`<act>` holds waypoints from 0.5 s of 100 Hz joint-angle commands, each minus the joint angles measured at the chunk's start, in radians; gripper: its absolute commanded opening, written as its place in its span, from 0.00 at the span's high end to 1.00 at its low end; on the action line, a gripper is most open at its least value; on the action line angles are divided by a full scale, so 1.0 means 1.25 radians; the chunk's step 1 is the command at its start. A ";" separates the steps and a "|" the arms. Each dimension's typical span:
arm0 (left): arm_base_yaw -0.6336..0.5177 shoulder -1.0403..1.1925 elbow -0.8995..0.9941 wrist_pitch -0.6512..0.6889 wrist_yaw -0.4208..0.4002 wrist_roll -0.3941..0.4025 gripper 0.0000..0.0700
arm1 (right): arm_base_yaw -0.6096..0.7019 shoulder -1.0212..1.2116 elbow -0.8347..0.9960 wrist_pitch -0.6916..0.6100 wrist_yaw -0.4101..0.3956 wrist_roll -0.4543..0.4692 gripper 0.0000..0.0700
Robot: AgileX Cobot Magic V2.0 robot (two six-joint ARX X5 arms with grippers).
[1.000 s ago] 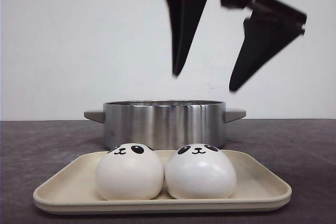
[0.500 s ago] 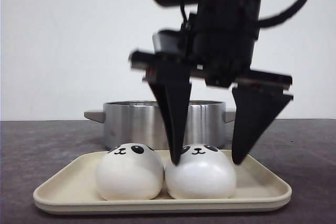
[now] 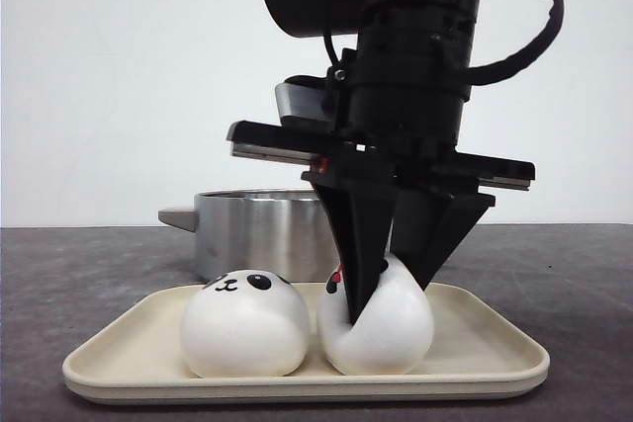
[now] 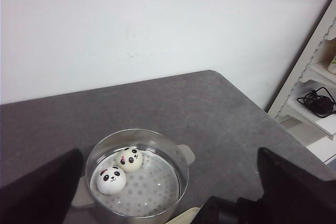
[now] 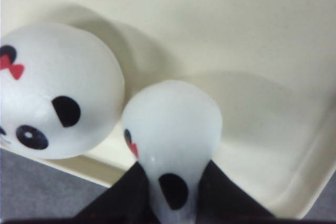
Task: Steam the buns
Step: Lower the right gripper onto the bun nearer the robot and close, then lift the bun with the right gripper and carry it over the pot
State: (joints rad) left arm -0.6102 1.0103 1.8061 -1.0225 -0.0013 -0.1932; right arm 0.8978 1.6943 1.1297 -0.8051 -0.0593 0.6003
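Your right gripper (image 3: 388, 289) has dropped from high above the tray (image 3: 499, 348) to the buns, and its fingers have closed in on the right-hand bun (image 3: 396, 328), squeezing it into a narrow, pinched shape. That suggests the grasp is made and the lift toward the pot (image 3: 259, 234) comes next.

The steel pot stands just behind the tray; from your left wrist camera you see two panda buns (image 4: 111, 180) already lying on its perforated floor. The cream tray holds the other two: the squeezed one and, close beside it, the left-hand bun (image 3: 244, 324), untouched. Your left gripper (image 4: 168, 203) hangs high, spread wide, holding nothing.
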 commanded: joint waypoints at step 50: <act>-0.006 0.027 0.017 0.010 -0.002 0.014 0.10 | -0.110 -0.150 0.411 0.063 0.144 -0.223 0.99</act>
State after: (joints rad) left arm -0.6102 1.0325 1.8061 -1.0180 -0.0021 -0.1902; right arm 0.8021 1.4384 1.6173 -0.7212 0.1459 0.3981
